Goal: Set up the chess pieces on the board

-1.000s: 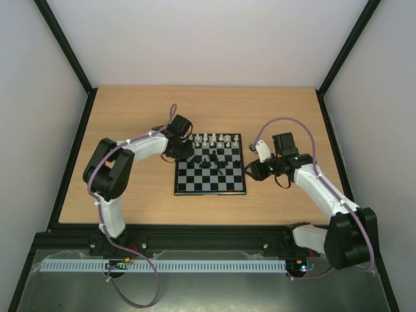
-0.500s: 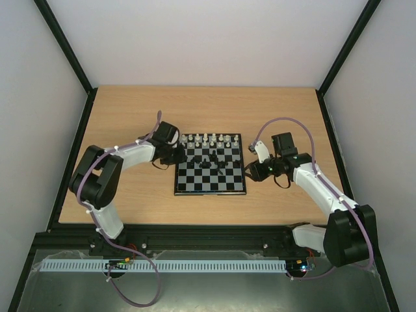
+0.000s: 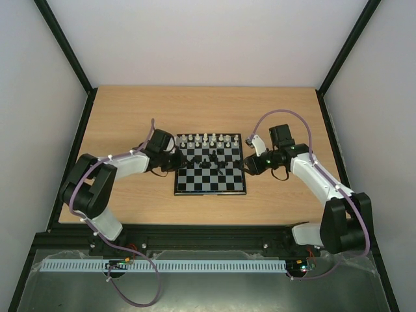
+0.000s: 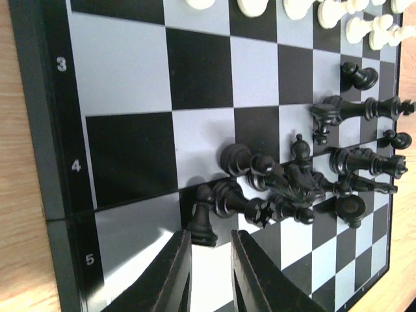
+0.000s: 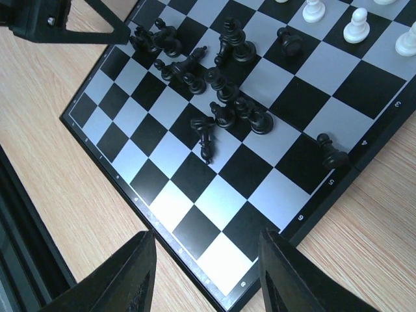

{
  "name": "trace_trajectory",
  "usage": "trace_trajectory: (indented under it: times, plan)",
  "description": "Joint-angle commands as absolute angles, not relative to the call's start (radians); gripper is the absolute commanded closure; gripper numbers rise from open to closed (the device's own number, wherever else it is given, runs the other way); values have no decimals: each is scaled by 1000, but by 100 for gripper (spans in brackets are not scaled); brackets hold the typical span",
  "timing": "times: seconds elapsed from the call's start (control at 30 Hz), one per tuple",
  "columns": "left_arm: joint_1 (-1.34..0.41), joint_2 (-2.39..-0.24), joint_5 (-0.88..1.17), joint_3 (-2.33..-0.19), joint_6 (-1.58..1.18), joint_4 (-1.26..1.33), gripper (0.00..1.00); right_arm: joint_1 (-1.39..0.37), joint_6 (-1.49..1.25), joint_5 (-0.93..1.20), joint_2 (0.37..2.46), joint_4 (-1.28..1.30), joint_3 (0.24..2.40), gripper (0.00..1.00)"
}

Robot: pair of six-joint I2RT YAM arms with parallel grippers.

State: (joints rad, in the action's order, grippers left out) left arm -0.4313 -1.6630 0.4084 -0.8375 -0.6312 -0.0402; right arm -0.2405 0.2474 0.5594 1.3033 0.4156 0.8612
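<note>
- So, biggest thing first: the table [image 3: 130, 110] is plain wood, and the board [image 3: 209, 193] lies flat in the middle of it, between the two arms.
- Over on the board's left edge, the left gripper [image 4: 211, 276] sits low by the rows marked 4 and 5. Its fingers have only a narrow gap and nothing in it, so it's not holding anything.
- By the board's right edge, the right gripper [image 5: 211, 273] hangs higher up with its fingers spread wide, also empty.
- Mid-board, the black chess pieces [image 3: 211, 159] are one messy heap. Lots of them are tipped over, lying across each other and pointing every which way. None look set on a home row yet.
- Along the far edge, the white chess pieces [image 3: 208, 138] stand lined up, so that side looks mostly sorted. I can't check each square from here.
- The bit that matters: one black pawn [image 4: 203, 224] lies on its side at the heap's edge, right ahead of the left fingertips and roughly in line with their gap. Its long axis is flat along the board, head pointing away from the fingers. The left arm is clearly the closer one, so I'd guess that's the next grab, once those fingers spread a bit.
- Risk imo: tipped pieces lie right behind it, so they'd be easy to knock.
</note>
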Motion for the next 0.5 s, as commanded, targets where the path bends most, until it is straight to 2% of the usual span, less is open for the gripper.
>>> trace_trajectory:
  times: [0.0, 0.07, 0.23, 0.33, 0.47]
  plan:
    - [-426, -1624, 440, -800, -664, 8, 80, -248, 260, 600, 1334, 481, 917, 56]
    - [-427, -1609, 408, -791, -662, -4, 79, -254, 257, 602, 1345, 485, 935, 56]
    - [-494, -1582, 251, -820, -591, -46, 67, -258, 227, 613, 1351, 454, 921, 56]
    - [-545, -1609, 117, -896, -503, -156, 65, -259, 211, 622, 1349, 431, 894, 56]
    - [-568, -1653, 40, -964, -417, -240, 64, -259, 207, 617, 1340, 426, 873, 56]
